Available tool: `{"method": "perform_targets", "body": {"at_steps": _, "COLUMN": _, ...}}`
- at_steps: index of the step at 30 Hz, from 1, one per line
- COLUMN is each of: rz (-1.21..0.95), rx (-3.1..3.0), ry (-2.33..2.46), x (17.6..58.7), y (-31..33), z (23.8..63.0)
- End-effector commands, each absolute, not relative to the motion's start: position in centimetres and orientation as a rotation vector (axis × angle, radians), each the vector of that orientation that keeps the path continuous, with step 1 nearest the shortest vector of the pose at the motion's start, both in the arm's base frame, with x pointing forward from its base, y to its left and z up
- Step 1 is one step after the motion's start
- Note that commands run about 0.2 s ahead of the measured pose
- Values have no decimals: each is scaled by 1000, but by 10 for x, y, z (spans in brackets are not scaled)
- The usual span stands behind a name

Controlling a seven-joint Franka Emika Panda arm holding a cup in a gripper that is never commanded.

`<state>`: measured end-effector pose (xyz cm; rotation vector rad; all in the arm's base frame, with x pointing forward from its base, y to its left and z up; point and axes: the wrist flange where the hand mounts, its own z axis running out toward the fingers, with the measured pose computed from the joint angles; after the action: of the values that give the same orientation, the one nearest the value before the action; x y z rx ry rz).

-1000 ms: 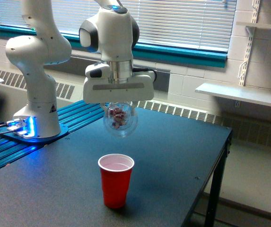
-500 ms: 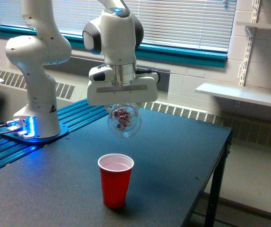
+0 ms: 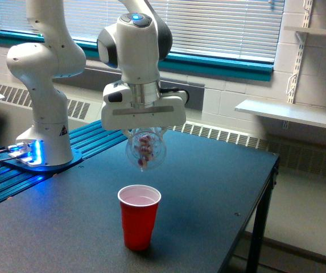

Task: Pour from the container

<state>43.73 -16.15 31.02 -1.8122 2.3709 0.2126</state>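
The container, a clear plastic cup with small red and white pieces inside, hangs tipped over with its mouth facing the camera and downward. My gripper is shut on it from above. Below it an opaque red cup stands upright on the dark table, its mouth open and pale inside. The container sits roughly a hand's width above the red cup's rim. The fingertips are hidden behind the container.
The arm's white base stands on a blue ribbed platform at the exterior view's left. The table's edge runs down the right side. A wall shelf and window blinds lie behind.
The container has tilted further and shifted slightly to the exterior view's left and down; the pieces inside have slid toward its mouth. The red cup has not moved.
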Motion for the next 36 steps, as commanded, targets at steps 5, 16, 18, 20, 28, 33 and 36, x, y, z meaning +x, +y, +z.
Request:
{"method": "perform_targets", "body": {"at_steps": 5, "rz": 230, "rx": -1805, "ry": 2375, "x": 442, "y": -179, "z": 309}}
{"method": "perform_targets", "body": {"at_steps": 16, "rz": 251, "rx": -1793, "ry": 2376, "x": 445, "y": -183, "z": 306}}
{"method": "perform_targets", "body": {"at_steps": 18, "rz": 256, "rx": -1801, "ry": 2369, "x": 446, "y": -181, "z": 305}}
{"method": "perform_targets", "body": {"at_steps": 20, "rz": 260, "rx": -1802, "ry": 2364, "x": 446, "y": -179, "z": 304}}
{"method": "perform_targets", "body": {"at_steps": 28, "rz": 259, "rx": -1808, "ry": 2361, "x": 447, "y": -174, "z": 304}}
{"method": "perform_targets", "body": {"at_steps": 33, "rz": 267, "rx": -1799, "ry": 2360, "x": 446, "y": -173, "z": 305}}
{"method": "perform_targets", "body": {"at_steps": 36, "rz": 270, "rx": -1801, "ry": 2357, "x": 446, "y": -171, "z": 305}}
